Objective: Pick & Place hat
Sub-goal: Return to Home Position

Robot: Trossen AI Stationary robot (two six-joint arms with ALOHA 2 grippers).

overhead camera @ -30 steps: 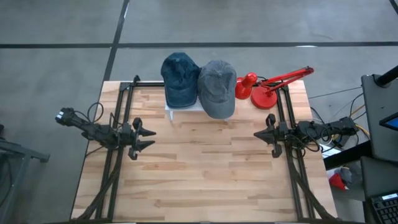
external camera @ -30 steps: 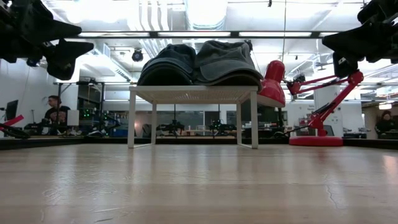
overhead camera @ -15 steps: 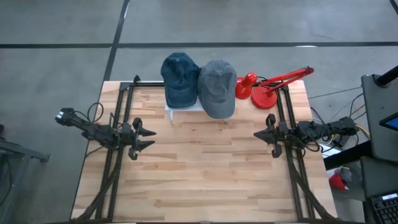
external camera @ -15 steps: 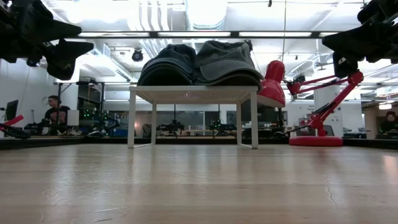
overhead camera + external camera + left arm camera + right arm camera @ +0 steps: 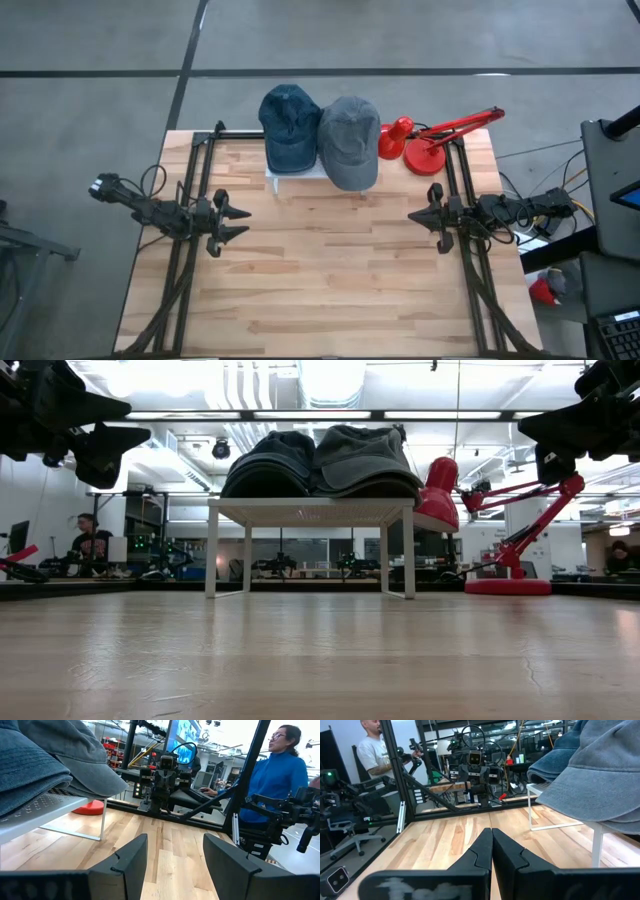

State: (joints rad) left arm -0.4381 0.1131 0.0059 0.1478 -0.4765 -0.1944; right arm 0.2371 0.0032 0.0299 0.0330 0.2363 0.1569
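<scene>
Two caps rest side by side on a small white stand (image 5: 285, 178) at the table's far middle: a dark blue hat (image 5: 290, 125) on the left and a grey hat (image 5: 350, 140) on the right, their brims toward the near side. In the low view both hats (image 5: 320, 460) sit on the stand's top. My left gripper (image 5: 240, 222) hovers open at the table's left side, above the wood, pointing right. At the right side my right gripper (image 5: 415, 217) hovers shut, pointing left. Neither is near the hats.
A red desk lamp (image 5: 430, 140) stands right of the stand at the far right corner. Bare wood (image 5: 330, 270) lies between the two arms and toward the near edge. People show in the room beyond the table (image 5: 280, 770).
</scene>
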